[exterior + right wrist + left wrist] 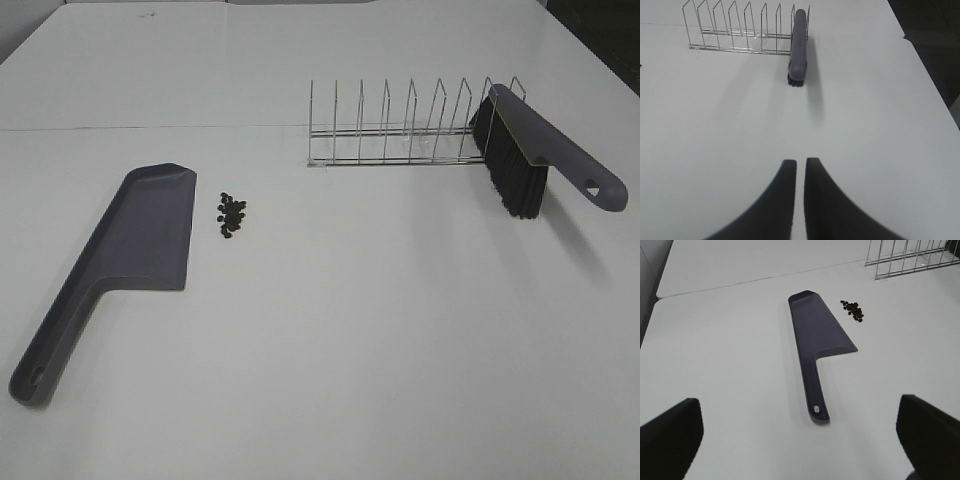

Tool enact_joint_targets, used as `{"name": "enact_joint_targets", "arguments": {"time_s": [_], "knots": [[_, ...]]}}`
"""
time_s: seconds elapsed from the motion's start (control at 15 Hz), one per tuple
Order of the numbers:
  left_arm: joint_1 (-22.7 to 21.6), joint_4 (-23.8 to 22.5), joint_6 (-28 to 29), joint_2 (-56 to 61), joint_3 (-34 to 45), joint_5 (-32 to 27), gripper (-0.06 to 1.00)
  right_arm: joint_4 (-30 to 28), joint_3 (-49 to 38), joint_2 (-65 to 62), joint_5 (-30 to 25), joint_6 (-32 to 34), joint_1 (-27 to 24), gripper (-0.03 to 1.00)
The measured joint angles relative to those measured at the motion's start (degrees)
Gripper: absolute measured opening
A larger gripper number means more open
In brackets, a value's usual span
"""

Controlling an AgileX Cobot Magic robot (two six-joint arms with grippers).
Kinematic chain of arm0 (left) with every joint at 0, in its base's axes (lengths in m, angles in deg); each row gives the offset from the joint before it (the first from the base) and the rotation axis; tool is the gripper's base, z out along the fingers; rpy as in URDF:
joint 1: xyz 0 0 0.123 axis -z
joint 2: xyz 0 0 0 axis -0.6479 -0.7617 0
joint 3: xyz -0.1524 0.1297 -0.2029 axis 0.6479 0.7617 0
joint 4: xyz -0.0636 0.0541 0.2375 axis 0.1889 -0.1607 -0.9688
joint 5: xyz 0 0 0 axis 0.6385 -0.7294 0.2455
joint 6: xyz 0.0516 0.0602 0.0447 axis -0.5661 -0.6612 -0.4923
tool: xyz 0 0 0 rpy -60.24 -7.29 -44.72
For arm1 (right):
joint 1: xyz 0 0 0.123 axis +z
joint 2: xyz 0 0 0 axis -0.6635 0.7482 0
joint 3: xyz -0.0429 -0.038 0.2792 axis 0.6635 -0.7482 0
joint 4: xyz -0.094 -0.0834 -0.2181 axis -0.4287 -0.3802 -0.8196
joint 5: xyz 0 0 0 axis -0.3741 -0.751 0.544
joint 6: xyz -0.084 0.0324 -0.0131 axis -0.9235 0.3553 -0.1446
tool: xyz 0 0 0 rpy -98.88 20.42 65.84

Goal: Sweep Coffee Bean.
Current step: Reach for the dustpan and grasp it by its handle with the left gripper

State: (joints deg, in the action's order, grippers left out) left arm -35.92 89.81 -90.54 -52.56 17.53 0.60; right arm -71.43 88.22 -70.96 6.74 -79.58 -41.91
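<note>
A small cluster of dark coffee beans (231,213) lies on the white table just right of the grey-purple dustpan (130,250). Both also show in the left wrist view, the beans (853,310) and the dustpan (815,337). A grey-purple brush (530,150) with black bristles leans in the right end of a wire rack (400,130); it also shows in the right wrist view (799,45). My left gripper (800,435) is open, its fingers wide apart, back from the dustpan handle. My right gripper (800,167) is shut and empty, well short of the brush. Neither arm shows in the exterior view.
The wire rack (735,30) stands at the back of the table. A seam (150,127) runs across the table behind the dustpan. The table's right edge (920,60) drops to a dark floor.
</note>
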Motion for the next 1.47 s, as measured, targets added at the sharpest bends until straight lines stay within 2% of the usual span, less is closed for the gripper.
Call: {"name": "enact_joint_targets", "arguments": {"time_s": [0.53,0.73,0.93,1.13,1.27,1.47], "knots": [[0.0,0.1,0.4,-0.3,0.0,0.2,0.95,0.0,0.0,0.0,0.0,0.0,0.0,0.00],[0.0,0.1,0.6,-5.4,-1.2,6.2,0.92,0.0,0.0,0.0,0.0,0.0,0.0,0.00],[0.0,0.3,0.6,-18.2,-1.2,18.8,0.90,0.0,0.0,0.0,0.0,0.0,0.0,0.00],[0.0,4.2,0.6,-34.7,-2.8,32.8,0.89,0.0,0.0,0.0,0.0,0.0,0.0,0.00],[0.0,6.5,0.6,-46.7,-6.9,34.4,0.89,0.0,0.0,0.0,0.0,0.0,0.0,0.00],[0.0,7.0,0.6,-63.1,-14.3,34.3,0.88,0.0,0.0,0.0,0.1,0.0,0.0,0.00]]}}
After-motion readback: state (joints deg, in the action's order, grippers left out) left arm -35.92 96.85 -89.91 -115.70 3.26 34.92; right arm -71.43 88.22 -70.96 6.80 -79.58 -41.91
